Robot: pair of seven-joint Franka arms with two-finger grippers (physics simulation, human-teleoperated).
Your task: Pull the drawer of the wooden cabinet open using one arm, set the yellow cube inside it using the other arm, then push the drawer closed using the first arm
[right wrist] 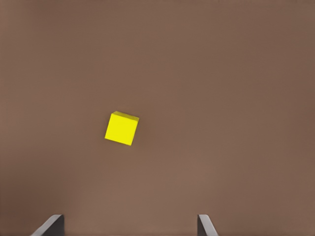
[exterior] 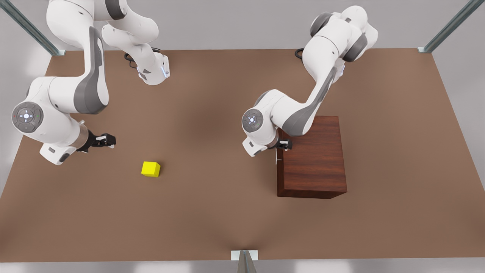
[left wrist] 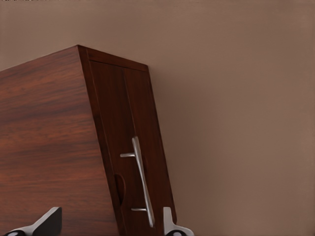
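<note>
Drawer (left wrist: 129, 147) shut, nothing done yet. Left end effector (exterior: 285, 144) at handle (left wrist: 141, 182), fingers spread, empty. Right end effector (exterior: 108, 140) open, empty, near cube (exterior: 150, 168) on tabletop (exterior: 212, 212), well apart from cabinet (exterior: 314, 159).

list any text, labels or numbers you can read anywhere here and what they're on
None: nothing here carries readable text.
The cabinet, its handle and the cube are plain.
The arms' round joint caps bear only small light marks, not letters.
</note>
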